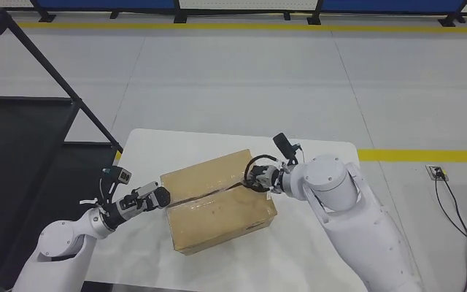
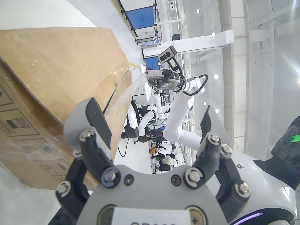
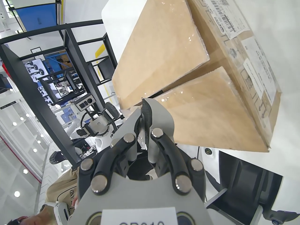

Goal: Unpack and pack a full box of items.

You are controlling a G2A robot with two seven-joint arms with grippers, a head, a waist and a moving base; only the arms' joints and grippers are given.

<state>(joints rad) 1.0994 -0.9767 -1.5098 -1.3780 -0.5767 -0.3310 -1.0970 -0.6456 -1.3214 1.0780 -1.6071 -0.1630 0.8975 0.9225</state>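
On the desk (image 1: pixel 146 150) sits the brown box (image 1: pixel 219 203). The right gripper (image 3: pixel 144 112) pinches clear tape (image 2: pixel 137 81) pulled up from its top seam. The left gripper (image 2: pixel 150 108) is spread wide beside the box.

— What carries the things here?
— A white surface (image 1: pixel 182 150) with rounded corners.
— And what lies directly on it?
— One brown cardboard box (image 1: pixel 217 201). It rests flat near the middle, turned at an angle to the edges of the surface, and it stays back from every edge. Printed labels are on one side wall.
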